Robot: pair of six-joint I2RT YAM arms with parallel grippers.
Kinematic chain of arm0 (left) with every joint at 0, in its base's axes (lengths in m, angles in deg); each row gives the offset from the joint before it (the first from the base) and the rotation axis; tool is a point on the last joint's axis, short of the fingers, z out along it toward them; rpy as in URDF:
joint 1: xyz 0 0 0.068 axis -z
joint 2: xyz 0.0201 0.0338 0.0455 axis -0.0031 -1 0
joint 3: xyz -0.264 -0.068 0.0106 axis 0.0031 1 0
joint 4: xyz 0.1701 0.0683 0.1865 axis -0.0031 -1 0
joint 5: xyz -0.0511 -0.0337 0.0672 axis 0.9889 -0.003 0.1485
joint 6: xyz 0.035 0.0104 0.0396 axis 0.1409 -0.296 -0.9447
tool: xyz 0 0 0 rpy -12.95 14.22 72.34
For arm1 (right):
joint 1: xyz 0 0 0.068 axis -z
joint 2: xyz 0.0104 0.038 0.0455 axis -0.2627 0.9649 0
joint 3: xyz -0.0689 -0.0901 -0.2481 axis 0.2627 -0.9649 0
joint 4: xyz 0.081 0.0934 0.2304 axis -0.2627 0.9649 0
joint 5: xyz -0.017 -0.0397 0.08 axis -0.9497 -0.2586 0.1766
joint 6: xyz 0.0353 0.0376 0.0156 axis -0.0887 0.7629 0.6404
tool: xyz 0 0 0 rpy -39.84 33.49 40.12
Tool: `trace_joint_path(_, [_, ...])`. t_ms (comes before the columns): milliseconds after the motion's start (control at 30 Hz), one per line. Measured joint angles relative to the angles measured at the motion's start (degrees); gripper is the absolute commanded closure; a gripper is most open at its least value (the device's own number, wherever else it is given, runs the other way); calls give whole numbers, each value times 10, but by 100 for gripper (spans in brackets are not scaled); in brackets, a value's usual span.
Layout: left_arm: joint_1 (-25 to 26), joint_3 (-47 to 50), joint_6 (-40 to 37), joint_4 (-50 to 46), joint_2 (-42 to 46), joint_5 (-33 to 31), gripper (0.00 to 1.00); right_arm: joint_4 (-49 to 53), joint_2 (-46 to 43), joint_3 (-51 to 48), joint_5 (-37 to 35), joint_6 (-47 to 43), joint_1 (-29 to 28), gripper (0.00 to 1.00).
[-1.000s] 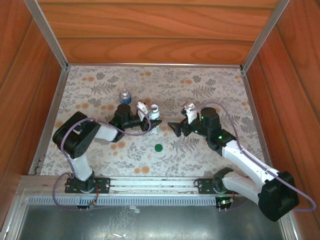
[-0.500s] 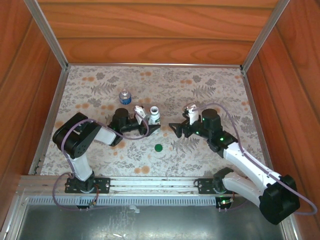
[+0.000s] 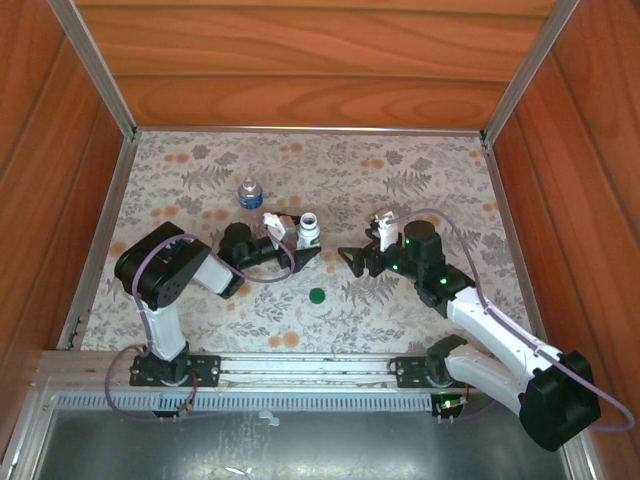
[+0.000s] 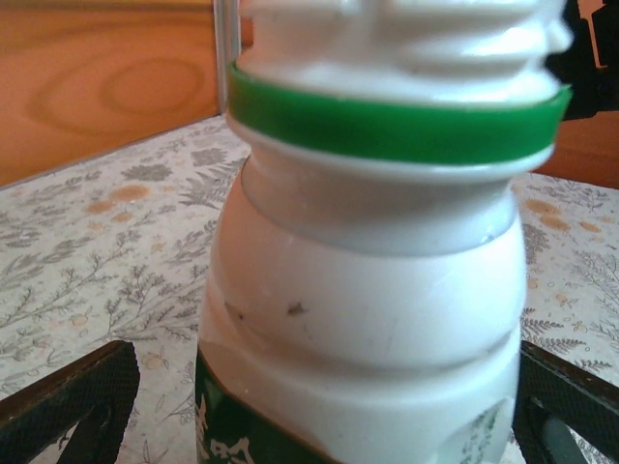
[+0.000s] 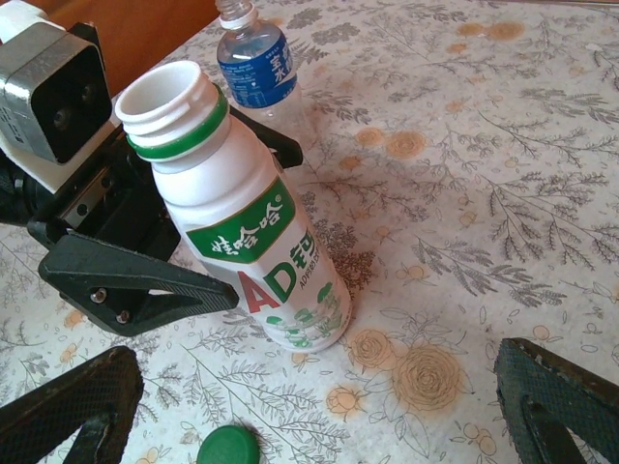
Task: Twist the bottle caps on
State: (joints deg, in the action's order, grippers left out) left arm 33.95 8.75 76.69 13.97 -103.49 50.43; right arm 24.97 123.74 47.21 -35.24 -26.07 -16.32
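left gripper (image 4: pixel 314 411) has let go and sprung wide, its jaws now either side of the upright, uncapped white bottle (image 5: pixel 253 232). green cap (image 5: pixel 228 448) lies on the table (image 5: pixel 503 145) just in front. right gripper (image 5: pixel 319 398) gapes wide, empty.

this looks like a robotics lab test cell, not a home or a shop. the work area is boxed in by wood-grain panel walls (image 3: pixel 300 60) held in bare aluminium frame posts (image 3: pixel 95 65). a floral patterned cloth (image 3: pixel 330 165) covers the table as a work mat. at the near edge a metal rail (image 3: pixel 300 368) carries the left arm (image 3: pixel 165 290) and the right arm (image 3: pixel 500 340), bolted down side by side, with purple cables (image 3: pixel 108 385) looping from their bases. plain sheet metal (image 3: pixel 300 445) lies in front of the rail.
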Motion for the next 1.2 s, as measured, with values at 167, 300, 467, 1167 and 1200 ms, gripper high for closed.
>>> trace_joint_path(167, [0, -2, 2, 3, 0, 3, 20, 1, 0, 0, 0, 0, -1, 0])
trace_joint_path(300, [0, -7, 4, 4, -4, 16, 27, 2, 0, 0, 0, 0, -5, 0])
trace_joint_path(467, [0, -18, 10, 7, -18, 31, 30, 5, 0, -2, 0, 0, -8, 0])
trace_joint_path(1167, [0, -22, 14, 12, -26, 44, 46, 61, 14, -4, -112, -6, -139, 7])
trace_joint_path(1200, [0, -21, 13, 13, -26, 44, 46, 62, 24, -4, -127, -6, -157, 8])
